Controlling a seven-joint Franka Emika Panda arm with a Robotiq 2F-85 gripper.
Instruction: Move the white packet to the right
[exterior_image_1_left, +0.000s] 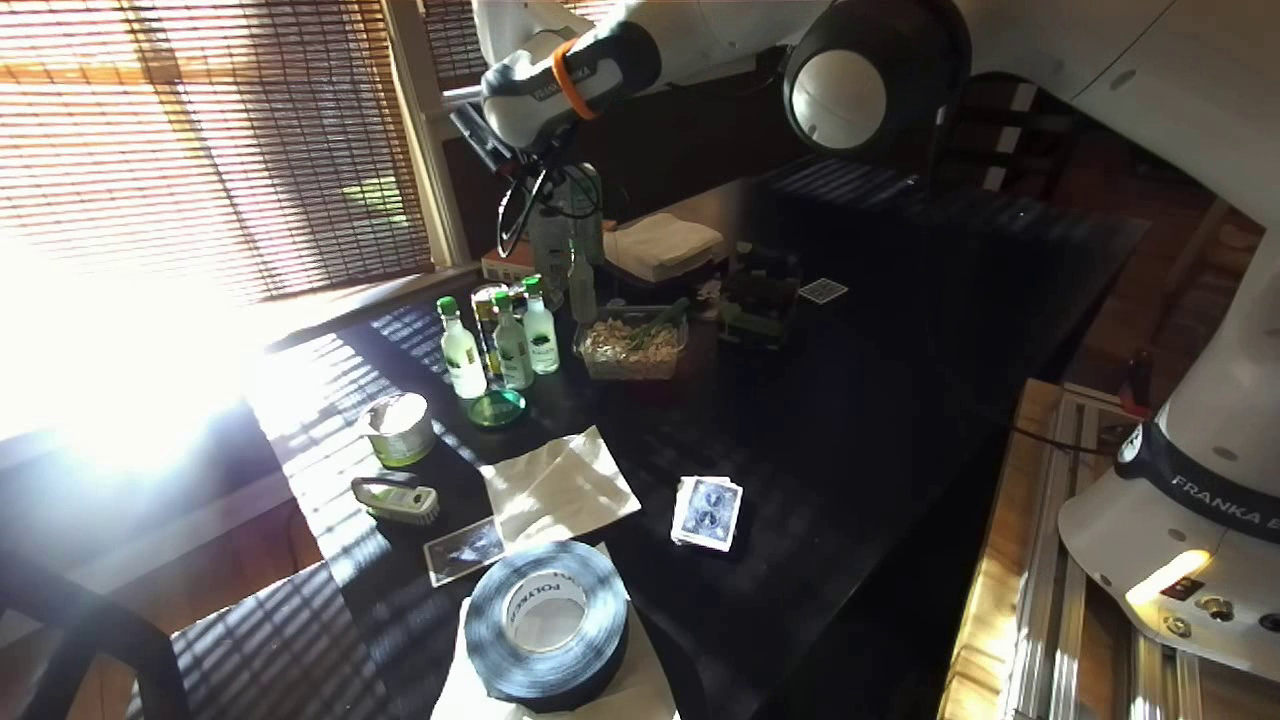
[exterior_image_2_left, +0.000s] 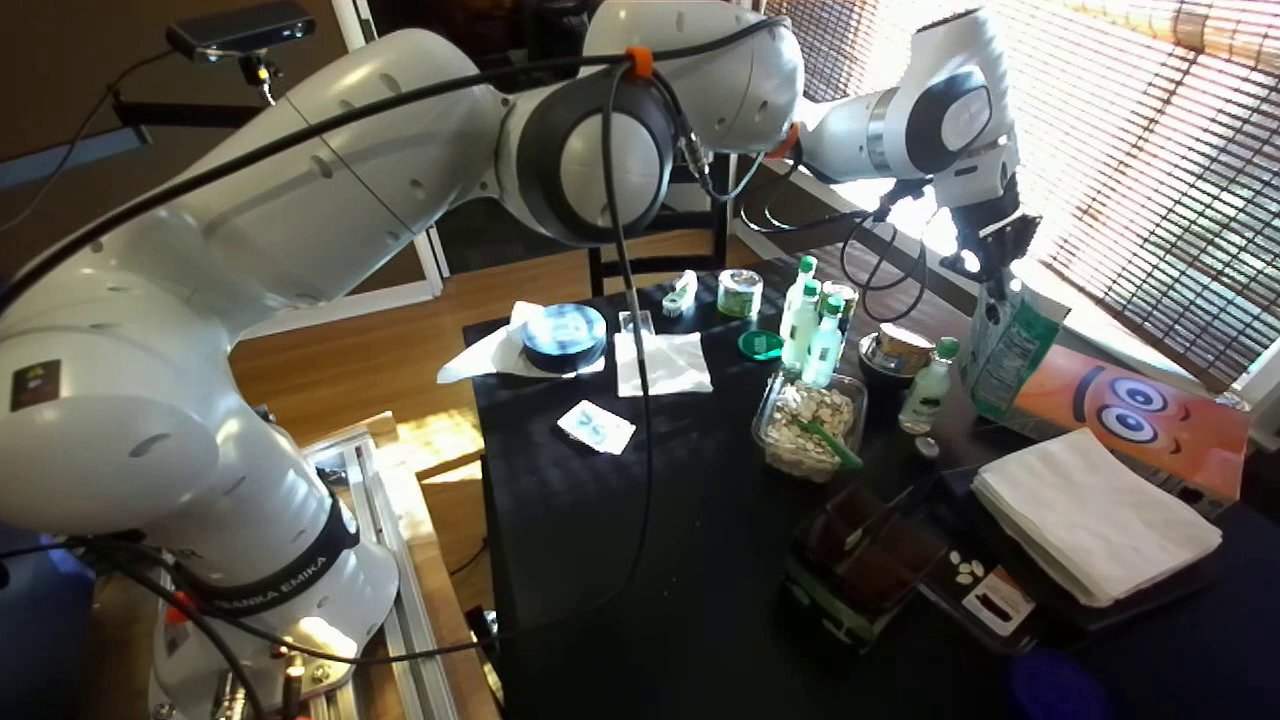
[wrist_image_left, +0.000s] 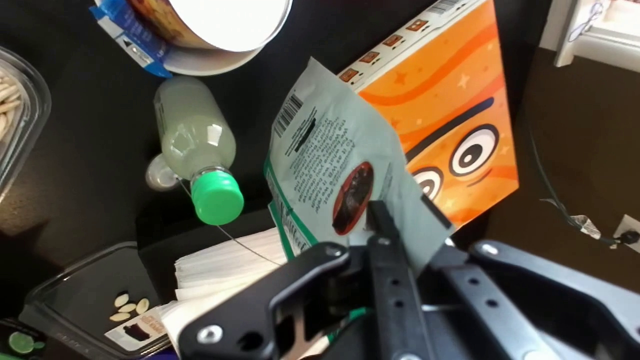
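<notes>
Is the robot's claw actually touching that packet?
Touching: the wrist view shows the gripper with its jaws closed on the packet, pinching it near one end.

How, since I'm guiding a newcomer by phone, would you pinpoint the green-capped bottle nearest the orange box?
On the black table, find the cartoon-eyed orange box. Between it and the clear tub stands the bottle. Unlike the three other green-capped bottles, which cluster together, this one stands apart.

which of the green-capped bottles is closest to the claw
The bottle standing apart from the rest, near the white packet that the claw holds. The other three bottles stand clustered together, farther from the packet.
</notes>
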